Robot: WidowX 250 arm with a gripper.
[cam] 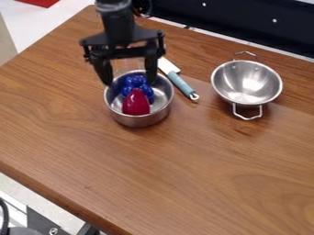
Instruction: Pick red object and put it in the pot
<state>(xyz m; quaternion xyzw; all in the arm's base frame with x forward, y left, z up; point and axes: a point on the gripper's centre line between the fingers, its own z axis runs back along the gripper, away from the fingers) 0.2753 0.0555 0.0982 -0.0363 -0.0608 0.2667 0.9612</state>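
Observation:
My gripper [130, 77] hangs over the back part of a round metal pot [138, 120], its two fingers spread wide and nothing held between them. Inside the pot, toward its front, lies a shiny red object [136, 103] with its narrower end pointing up. A blue cluster of rounded lumps [135, 85] sits in the pot just behind it. The red object is in front of the fingers in this view.
A knife with a pale blue handle [178, 84] lies just right of the pot. Farther right stands a metal colander-like bowl [247, 82] with two wire handles. The wooden table's front edge [61, 198] runs diagonally at lower left.

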